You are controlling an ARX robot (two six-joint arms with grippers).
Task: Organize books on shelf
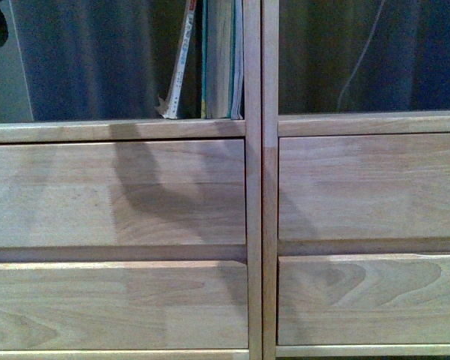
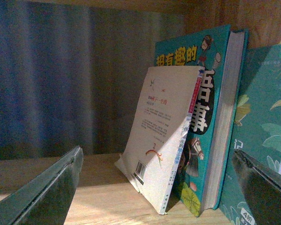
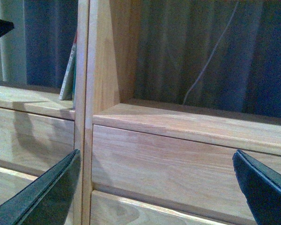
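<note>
Leaning against the teal books [image 2: 210,112], the thin paperback [image 2: 161,140] stood tilted on the shelf [image 1: 112,129]; left gripper [image 2: 161,187] and right gripper [image 3: 159,187] hung with jaws apart, empty.

a light-wood shelf [image 1: 255,225] with two columns and four plain front panels is seen, with open compartments above. in the left compartment, against the central divider, teal-covered books [image 1: 223,60] are stood upright, greyish page edges showing. a thin white paperback [image 2: 161,140] with a red-and-white spine is leaned tilted against the teal book [image 2: 210,117] beside it, its lower corner curled. the right compartment is backed by a dark curtain.
</note>
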